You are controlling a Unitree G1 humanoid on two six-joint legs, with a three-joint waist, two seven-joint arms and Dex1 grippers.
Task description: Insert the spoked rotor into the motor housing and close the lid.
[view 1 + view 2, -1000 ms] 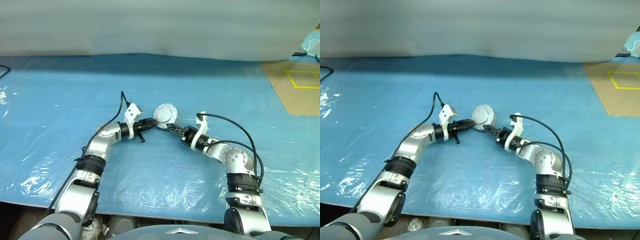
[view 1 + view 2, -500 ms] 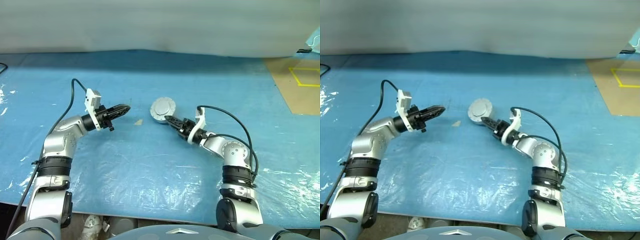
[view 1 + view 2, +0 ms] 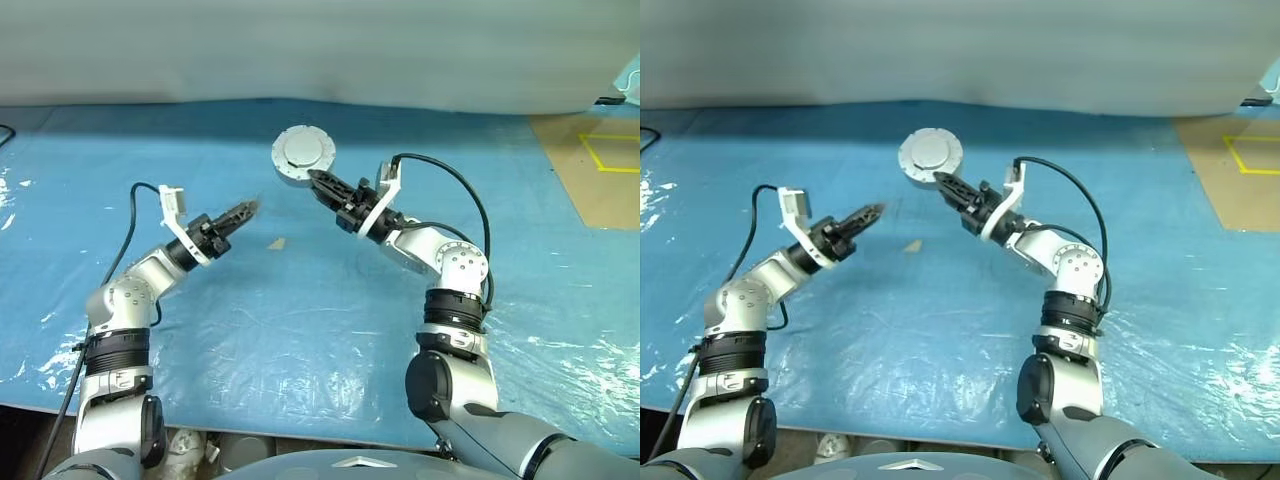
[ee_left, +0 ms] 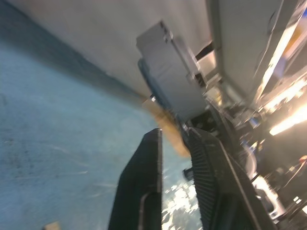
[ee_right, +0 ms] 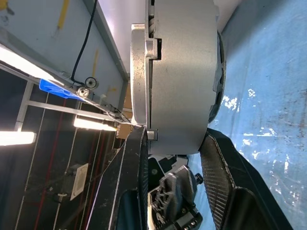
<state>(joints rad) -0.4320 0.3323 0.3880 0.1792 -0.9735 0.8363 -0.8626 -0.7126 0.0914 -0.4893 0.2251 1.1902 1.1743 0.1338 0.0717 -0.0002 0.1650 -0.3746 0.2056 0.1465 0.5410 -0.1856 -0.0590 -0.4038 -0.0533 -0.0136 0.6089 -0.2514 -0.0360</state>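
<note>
The left gripper (image 3: 247, 207) hangs empty, its fingers slightly parted, well left of the assembly. The right gripper (image 3: 318, 181) clamps the one motor housing (image 5: 184, 72), raised off the blue sheet (image 3: 300, 320), its single lid (image 3: 302, 150) seated. Assembly looks done; next the left gripper likely reaches up to grip it too.

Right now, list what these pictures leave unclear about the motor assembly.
- Rotor: whether it sits inside the housing cannot be seen; lid and can wall cover the inside.
- Lid seating: the right wrist view shows a dark gap at the seam; fully closed or not is unclear.
- Left fingers: the left wrist view is blurred; a tan smear between them cannot be identified.
- Tan scrap on the sheet: too small to name.
</note>
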